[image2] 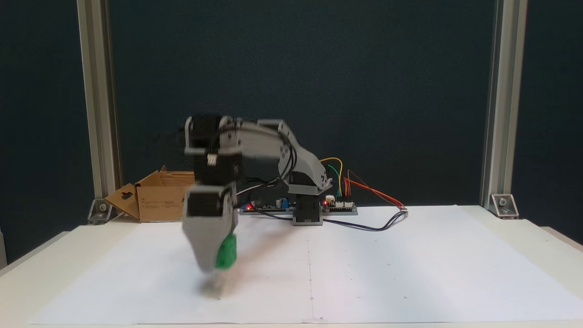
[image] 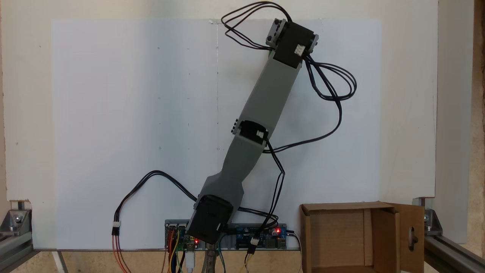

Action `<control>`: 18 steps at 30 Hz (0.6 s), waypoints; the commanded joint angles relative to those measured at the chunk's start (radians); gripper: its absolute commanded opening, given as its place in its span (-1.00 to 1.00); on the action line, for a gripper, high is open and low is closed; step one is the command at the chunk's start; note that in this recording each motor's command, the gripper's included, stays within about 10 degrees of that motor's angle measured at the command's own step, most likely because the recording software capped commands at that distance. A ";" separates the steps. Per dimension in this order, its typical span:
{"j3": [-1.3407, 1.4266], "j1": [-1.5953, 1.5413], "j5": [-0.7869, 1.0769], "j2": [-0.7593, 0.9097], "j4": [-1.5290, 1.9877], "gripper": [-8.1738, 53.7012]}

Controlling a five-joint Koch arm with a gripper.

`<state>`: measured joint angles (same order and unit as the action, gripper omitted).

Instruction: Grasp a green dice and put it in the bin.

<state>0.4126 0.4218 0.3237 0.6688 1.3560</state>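
The green dice (image2: 226,252) hangs a little above the white paper, pressed against the grey jaw of my gripper (image2: 217,265), which points straight down and is blurred by motion. The gripper is shut on the dice. In a fixed view from above, the arm (image: 265,110) reaches toward the upper right, and its wrist motors (image: 291,40) cover the gripper and the dice. The bin (image: 305,235) is a brown cardboard box with open flaps at the lower right beside the arm's base. From the front the bin (image2: 159,200) stands at the back left, well behind the gripper.
White paper (image: 132,113) covers the table. The controller board (image: 261,235) and loose cables (image: 333,87) sit at the arm's base. Aluminium frame posts (image2: 98,114) stand at the table's corners. One bin flap has a keyhole cutout (image: 412,239).
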 commanded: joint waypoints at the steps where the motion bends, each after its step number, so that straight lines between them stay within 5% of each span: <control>1: 0.086 -0.002 -0.014 0.164 0.028 -0.36; 12: 0.884 0.089 0.002 0.690 -0.405 -0.36; 18: 0.976 0.313 0.074 0.989 -0.471 -0.36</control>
<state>1.4143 0.6765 0.3267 1.5647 0.9127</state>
